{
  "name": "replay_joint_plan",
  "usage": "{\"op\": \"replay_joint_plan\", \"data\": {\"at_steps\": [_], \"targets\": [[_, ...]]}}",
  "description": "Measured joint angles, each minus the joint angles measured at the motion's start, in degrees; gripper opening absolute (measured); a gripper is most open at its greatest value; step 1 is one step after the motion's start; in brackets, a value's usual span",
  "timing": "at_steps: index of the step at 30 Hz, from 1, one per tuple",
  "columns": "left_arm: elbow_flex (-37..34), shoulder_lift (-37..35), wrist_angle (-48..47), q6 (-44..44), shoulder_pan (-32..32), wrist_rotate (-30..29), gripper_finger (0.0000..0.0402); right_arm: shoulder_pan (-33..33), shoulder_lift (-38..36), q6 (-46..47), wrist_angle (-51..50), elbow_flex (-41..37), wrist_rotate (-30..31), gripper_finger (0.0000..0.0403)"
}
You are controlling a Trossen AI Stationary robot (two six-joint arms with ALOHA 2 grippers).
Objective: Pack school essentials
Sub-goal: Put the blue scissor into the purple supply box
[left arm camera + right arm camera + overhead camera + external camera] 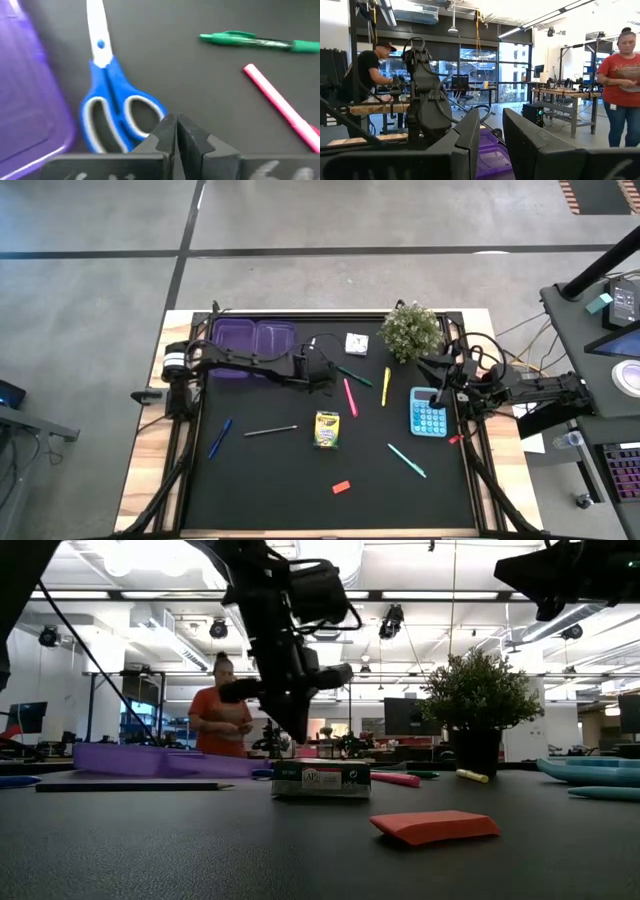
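Scissors (112, 100) by left tool (176, 131), wrist-only.

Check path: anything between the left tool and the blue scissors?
Nothing visible. The left tool, fingers closed together, sits right by the blue scissors handles with bare mat between. The purple case lies beside the scissors; the green pen and pink pen lie off to the other side.

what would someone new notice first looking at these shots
Probably the left gripper, fingers pressed shut and empty, poised over the blue-handled scissors beside the purple case at the far left of the black mat. Next, the bushy potted plant at the far edge, with the blue calculator under the right gripper. Pens, a crayon box and a red eraser lie scattered between.
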Motion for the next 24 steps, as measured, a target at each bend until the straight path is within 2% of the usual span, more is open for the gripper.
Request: {"op": "replay_joint_plan", "data": {"at_steps": [4, 15, 18, 24], "targets": [[-0.5, -1.1, -0.6, -0.9, 0.8, -3.6, 0.0, 0.0, 0.3, -0.2, -0.1, 0.0, 0.1, 0.0077], [-1.5, 0.9, -0.5, -0.9, 1.1, -3.6, 0.0003, 0.0, 0.7, -1.0, -0.7, 0.0, 0.1, 0.0077], [-2.0, 0.9, -0.4, -1.0, 1.1, -3.6, 0.0025, 0.0, 0.7, -1.0, -0.7, 0.0, 0.1, 0.0077], [-2.4, 0.9, -0.4, -1.4, 1.2, -3.6, 0.0104, 0.0, 0.7, -1.4, -0.7, 0.0, 0.1, 0.0077]]}}
